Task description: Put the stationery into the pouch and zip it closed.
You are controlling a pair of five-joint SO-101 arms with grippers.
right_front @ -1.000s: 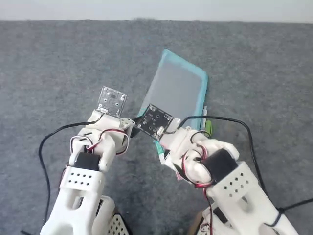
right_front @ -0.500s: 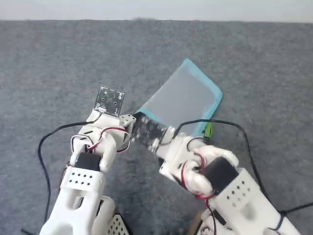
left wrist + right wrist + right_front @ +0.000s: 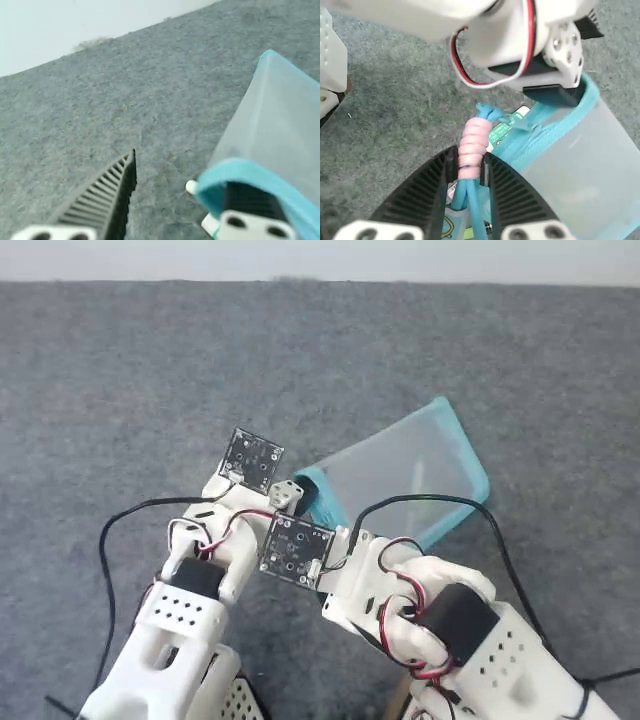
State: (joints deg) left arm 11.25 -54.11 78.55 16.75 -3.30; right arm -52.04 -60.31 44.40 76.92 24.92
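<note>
The translucent pouch with teal edging lies on the grey felt, its mouth toward the arms. My right gripper is shut on the pink zipper pull and its teal cords at the pouch mouth. Stationery with green and white print shows just outside. My left gripper is open, one serrated finger over bare felt, the other under the pouch's teal edge. In the high view the left arm's fingers meet the pouch's near corner, next to the right arm's camera board.
Grey felt covers the table on all sides of the pouch. A pale wall runs along the far edge. Black cables loop beside the right arm and the left arm.
The pouch has swung clockwise, its far end now pointing right. The right arm drew back toward its base with the zipper pull. The left arm shifted right to the pouch's mouth.
</note>
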